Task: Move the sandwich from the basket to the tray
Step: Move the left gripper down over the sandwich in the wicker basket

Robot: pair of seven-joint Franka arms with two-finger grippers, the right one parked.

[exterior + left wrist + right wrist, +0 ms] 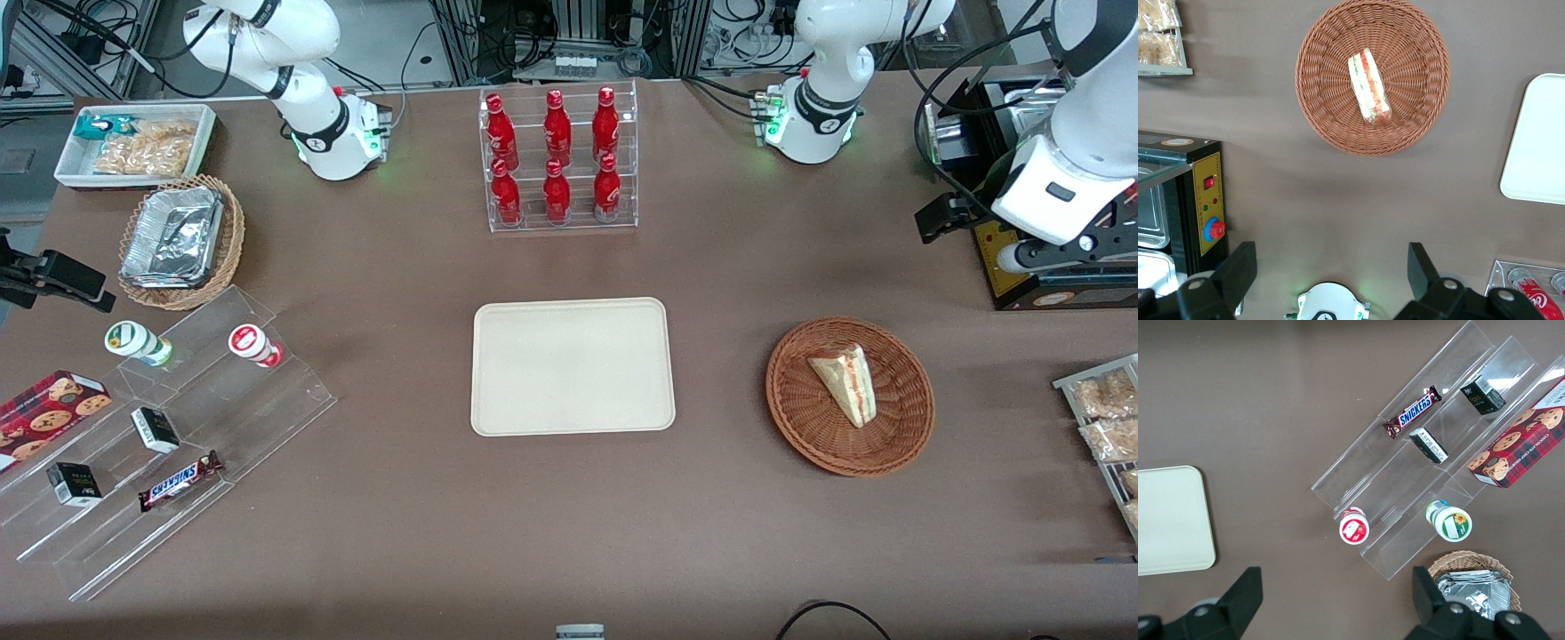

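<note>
triangular clear-wrapped sandwich (845,384) lying in round reddish-brown wicker basket (800,418), flat cream tray (573,366) beside it (bare), black two-finger gripper (1331,270) raised well above the table, fingers spread wide, holding nothing

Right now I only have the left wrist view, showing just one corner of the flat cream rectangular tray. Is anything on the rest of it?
Observer: No. The front view shows the whole flat cream rectangular tray bare.
Operator: Where's my tool relative to the basket?
Observer: The open tool hangs farther from the front camera than the round reddish-brown wicker basket, not above it. The wrapped triangular sandwich lies inside.
Operator: Anything near the tray?
Observer: A clear rack of red bottles stands farther from the camera than the tray, apart from it.
</note>
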